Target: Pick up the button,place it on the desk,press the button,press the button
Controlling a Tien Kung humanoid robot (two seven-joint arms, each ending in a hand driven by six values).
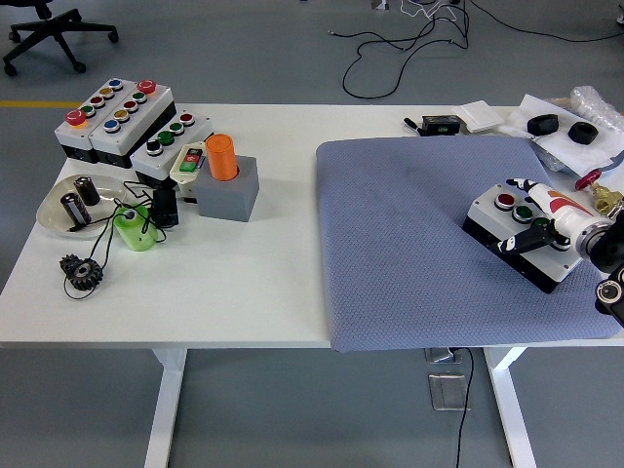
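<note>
Setting the button box down flat on the mat

We have the button box [522, 232] tilted near the table's right edge, our right hand [546, 229] closed around its right end; we should lower it until its base lies flat on the grey mat [409, 244] before releasing and pressing.

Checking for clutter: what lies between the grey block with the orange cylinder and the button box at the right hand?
In the head view, only bare white table and blue-grey mat lie between grey block and button box.

head view | we look down and forward from high | near table [195, 292] edge low | one view only
</note>
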